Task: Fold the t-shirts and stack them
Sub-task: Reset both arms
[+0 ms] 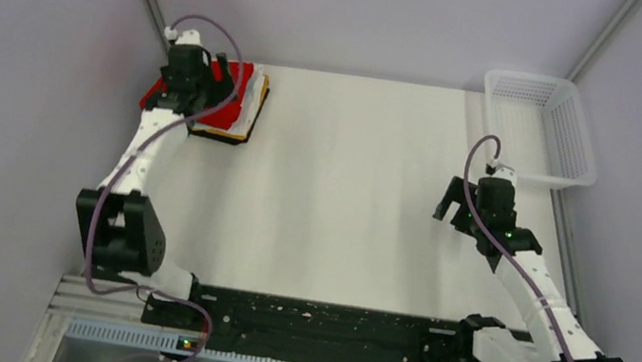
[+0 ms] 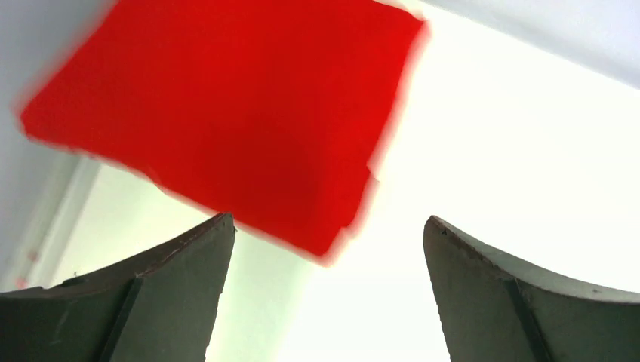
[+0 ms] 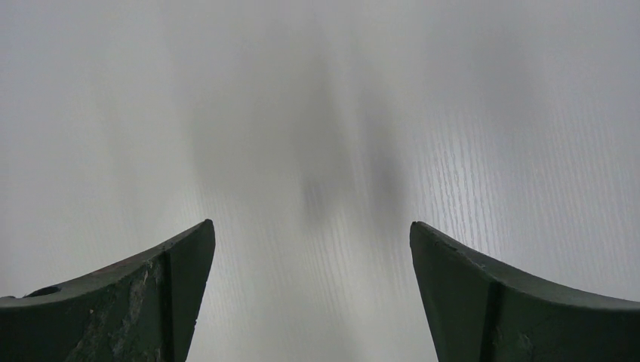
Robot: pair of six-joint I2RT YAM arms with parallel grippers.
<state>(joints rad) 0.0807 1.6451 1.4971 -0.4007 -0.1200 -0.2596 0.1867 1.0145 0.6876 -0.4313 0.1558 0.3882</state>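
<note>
A folded red t-shirt (image 1: 228,105) lies on top of a stack at the table's far left corner. Under it show white (image 1: 260,90), yellow-orange (image 1: 258,114) and dark (image 1: 229,138) folded edges. My left gripper (image 1: 187,75) hovers over the stack, partly covering it. In the left wrist view the red t-shirt (image 2: 226,113) fills the upper part and the left gripper (image 2: 328,226) is open and empty well above it. My right gripper (image 1: 459,209) is open and empty above bare table at the right; the right wrist view (image 3: 311,230) shows only tabletop between its fingers.
A white plastic mesh basket (image 1: 541,128) stands at the back right corner, beyond the right gripper. Grey walls close in the table on the left, back and right. A black rail (image 1: 315,324) runs along the near edge.
</note>
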